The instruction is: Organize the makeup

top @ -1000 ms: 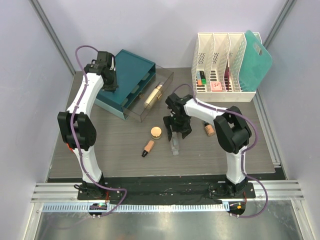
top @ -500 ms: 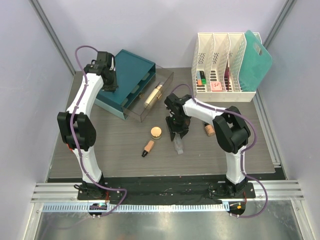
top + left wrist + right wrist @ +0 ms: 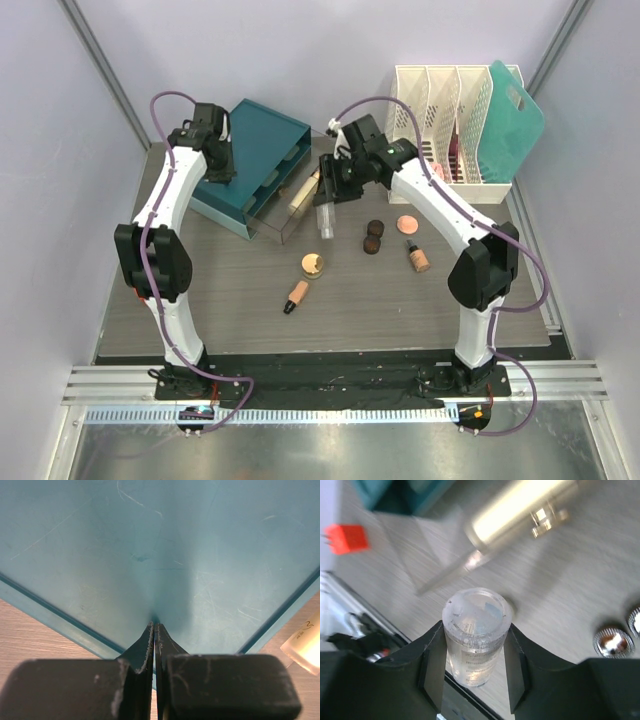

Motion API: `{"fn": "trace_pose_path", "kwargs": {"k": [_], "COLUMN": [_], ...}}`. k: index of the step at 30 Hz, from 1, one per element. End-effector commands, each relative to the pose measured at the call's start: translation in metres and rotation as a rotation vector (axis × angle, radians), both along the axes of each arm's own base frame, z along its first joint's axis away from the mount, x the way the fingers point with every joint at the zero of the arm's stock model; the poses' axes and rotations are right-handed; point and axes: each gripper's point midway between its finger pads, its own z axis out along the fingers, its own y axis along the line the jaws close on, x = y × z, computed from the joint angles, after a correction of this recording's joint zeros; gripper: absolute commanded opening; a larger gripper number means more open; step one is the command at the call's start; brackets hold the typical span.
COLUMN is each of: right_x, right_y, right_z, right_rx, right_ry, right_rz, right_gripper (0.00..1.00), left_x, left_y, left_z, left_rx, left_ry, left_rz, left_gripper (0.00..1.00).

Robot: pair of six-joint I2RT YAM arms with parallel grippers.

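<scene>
My right gripper (image 3: 328, 196) is shut on the clear bottle (image 3: 476, 635) and holds it in the air just right of the open clear drawer (image 3: 285, 222) of the teal drawer box (image 3: 255, 150). A beige bottle (image 3: 306, 190) lies in that drawer and also shows in the right wrist view (image 3: 520, 507). On the table lie two dark-brown jars (image 3: 372, 236), a peach compact (image 3: 407, 222), a tan bottle (image 3: 418, 259), a round peach compact (image 3: 313, 265) and a tan tube with a black cap (image 3: 295, 295). My left gripper (image 3: 155, 627) is shut with its tips against the top of the teal box.
A white slotted rack (image 3: 445, 135) with small items and a teal board stands at the back right. A metal rail (image 3: 330, 385) runs along the table's near edge. Purple walls close in the left, right and back.
My right gripper closed on the clear bottle on the table, lifted it and carried it back and left to beside the open drawer. The dark jars and a compact came into view. The left arm has not moved.
</scene>
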Motion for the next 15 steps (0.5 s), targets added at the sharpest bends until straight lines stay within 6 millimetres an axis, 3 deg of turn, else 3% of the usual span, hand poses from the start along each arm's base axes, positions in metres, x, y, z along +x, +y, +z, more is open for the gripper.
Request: {"fn": "trace_pose_path", "kwargs": {"k": [1,6,11,13,15], "right_x": [0.024,0.05,0.074,0.08,0.089], "right_y": [0.04,0.072,0.096,0.104,0.11], "right_z": [0.057,0.074,0.072,0.083,0.065], "right_rx": [0.291,0.44,0.527,0.586,0.579], "right_ry": [-0.071,-0.094,-0.074,-0.093,-0.067], "right_rz": [0.07,0.072,0.062,0.062,0.048], "right_gripper": [0.01,0.01,0.02,0.02,0.06], "left_x": [-0.017,-0.016,-0.019,-0.02,-0.021], "left_y": [-0.004,-0.006,-0.005,-0.006,-0.008], "left_z": [-0.016,-0.02,-0.024,-0.025,-0.024], "left_rx": [-0.028,-0.039,-0.032,-0.038,-0.049], "left_ry": [0.084,0.089,0.107,0.108,0.109], "left_rz": [-0.011,-0.004,-0.002,-0.004,-0.007], "left_gripper": [0.0,0.0,0.0,0.0,0.0]}}
